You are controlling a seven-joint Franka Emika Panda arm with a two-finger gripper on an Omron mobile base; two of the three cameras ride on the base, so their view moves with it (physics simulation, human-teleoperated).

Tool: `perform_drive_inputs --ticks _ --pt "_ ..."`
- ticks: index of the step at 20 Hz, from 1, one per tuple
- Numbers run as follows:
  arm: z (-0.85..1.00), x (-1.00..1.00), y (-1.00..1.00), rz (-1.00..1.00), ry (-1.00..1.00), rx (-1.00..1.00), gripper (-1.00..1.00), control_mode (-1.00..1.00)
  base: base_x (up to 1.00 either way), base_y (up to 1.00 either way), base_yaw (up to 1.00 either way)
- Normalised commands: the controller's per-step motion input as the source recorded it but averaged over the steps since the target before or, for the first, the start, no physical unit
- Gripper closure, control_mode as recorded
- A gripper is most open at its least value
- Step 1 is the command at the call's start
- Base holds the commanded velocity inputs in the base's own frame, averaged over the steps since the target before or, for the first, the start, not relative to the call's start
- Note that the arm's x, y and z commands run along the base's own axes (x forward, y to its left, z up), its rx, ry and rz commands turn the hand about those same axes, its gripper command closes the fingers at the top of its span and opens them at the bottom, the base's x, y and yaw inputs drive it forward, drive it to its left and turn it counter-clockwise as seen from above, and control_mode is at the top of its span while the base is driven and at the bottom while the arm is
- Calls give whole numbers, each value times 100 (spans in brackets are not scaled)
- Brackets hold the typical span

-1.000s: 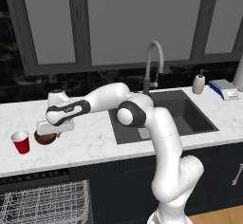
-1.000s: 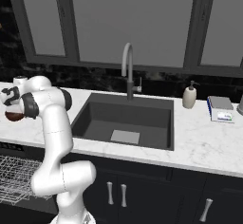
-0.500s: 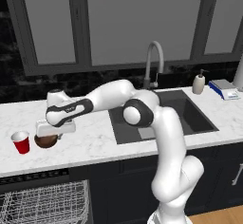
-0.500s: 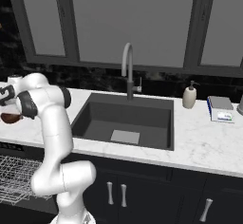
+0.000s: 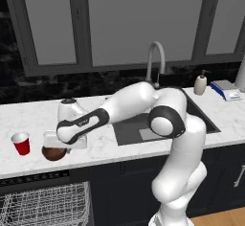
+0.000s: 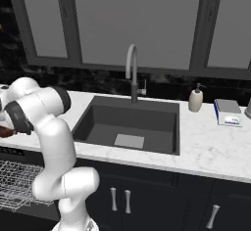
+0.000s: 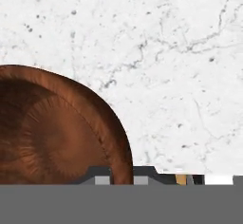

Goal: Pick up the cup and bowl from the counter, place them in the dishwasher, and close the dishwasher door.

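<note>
Even, soft rendered light brightens the white counter (image 5: pixel 110 146); shadows are faint. The bowl (image 7: pixel 52 133) shows a mild gloss. Backsplash and cabinets stay dim. Edges look slightly soft, undistorted.

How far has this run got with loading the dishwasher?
Nothing is loaded yet: the cup stands on the counter and the rack of the open dishwasher looks empty. In hand: the gripper is shut on the rim of the bowl, which is at the counter's front edge. Left: bowl in, cup in, door closed.
</note>
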Motion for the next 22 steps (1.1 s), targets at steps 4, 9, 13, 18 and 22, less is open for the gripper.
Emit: perform_drive_inputs --ticks 4,9,13,18,22 --pt "25 -100 10 -31 1 -5 100 -100 0 0 0" --pt "4 -100 49 -15 8 -28 100 -100 0 0 0" --pt "-33 -86 62 -2 2 -43 100 -100 0 0 0" --pt "-51 -47 58 0 2 -41 100 -100 0 0 0" --pt "-62 -2 22 1 0 -17 100 -100 0 0 0"
